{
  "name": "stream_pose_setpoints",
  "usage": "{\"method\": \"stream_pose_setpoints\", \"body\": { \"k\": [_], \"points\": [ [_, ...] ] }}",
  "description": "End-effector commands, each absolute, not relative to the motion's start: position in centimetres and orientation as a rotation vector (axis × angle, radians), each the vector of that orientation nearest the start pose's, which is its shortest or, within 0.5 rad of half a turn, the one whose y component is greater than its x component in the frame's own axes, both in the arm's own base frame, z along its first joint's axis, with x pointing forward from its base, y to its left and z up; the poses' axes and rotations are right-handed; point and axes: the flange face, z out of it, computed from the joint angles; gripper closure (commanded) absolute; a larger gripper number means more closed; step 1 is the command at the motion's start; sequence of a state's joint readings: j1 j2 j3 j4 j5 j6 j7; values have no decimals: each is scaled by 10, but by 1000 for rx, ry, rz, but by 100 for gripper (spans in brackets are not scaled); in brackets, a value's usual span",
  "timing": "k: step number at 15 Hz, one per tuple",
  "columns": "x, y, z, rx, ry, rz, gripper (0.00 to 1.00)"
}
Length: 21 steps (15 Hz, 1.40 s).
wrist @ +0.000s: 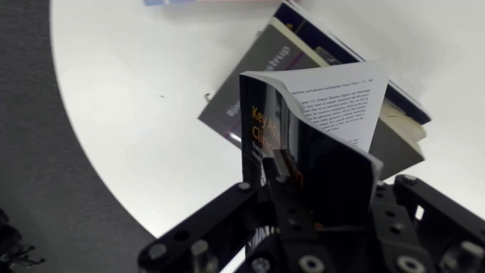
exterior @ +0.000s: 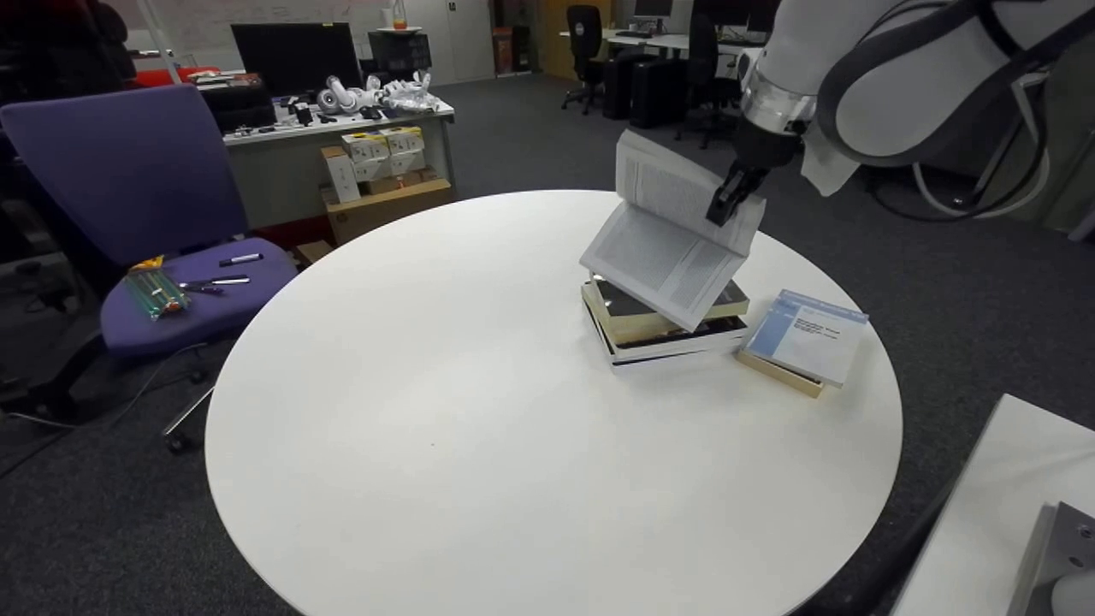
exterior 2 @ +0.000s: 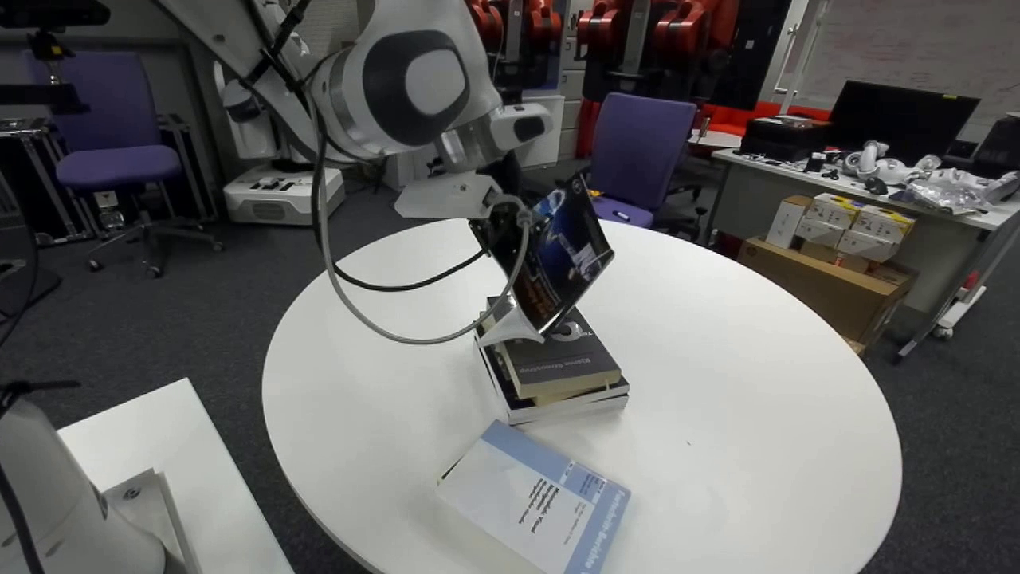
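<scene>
In an exterior view, above the book stack (exterior: 635,329), the hand (exterior: 723,209) hides part of the open book (exterior: 652,250), its print too small to read. Beside the stack, the blue-and-white book (exterior 2: 532,498) runs off an exterior view's lower edge.

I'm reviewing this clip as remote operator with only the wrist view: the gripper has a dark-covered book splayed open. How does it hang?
Observer: In both exterior views, the dark-covered book in the gripper hangs steeply tilted over the stack of books; whether they touch, I can't tell.
Operator: And that blue edge at the top of my picture?
Observer: Probably the blue-and-white book, lying beside the stack with dark print on its cover.
Operator: Anything past the table?
Observer: A purple chair, with a pen on its seat.
</scene>
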<state>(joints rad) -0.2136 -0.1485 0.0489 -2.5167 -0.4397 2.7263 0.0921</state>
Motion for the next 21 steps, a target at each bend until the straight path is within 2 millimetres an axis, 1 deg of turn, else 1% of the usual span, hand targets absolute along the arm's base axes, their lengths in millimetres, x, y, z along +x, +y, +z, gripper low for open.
{"method": "stream_pose_setpoints", "body": {
  "k": [1, 2, 3, 5, 8, 11, 13, 15, 19, 21],
  "points": [
    [477, -75, 406, -3564, -243, -579, 97],
    [479, -74, 404, -3615, -320, -521, 97],
    [482, -73, 397, -3649, -412, -424, 97],
    [483, -68, 384, -3672, -600, -263, 97],
    [486, -62, 363, -3589, -887, -85, 97],
    [488, -62, 349, -3524, -1090, 38, 97],
    [489, -66, 342, -3499, -1185, 131, 97],
    [490, -72, 340, -3514, -1230, 213, 97],
    [494, -73, 336, -3517, -1329, 433, 97],
    [498, -70, 333, -3509, -1411, 502, 97]
  ]
}}
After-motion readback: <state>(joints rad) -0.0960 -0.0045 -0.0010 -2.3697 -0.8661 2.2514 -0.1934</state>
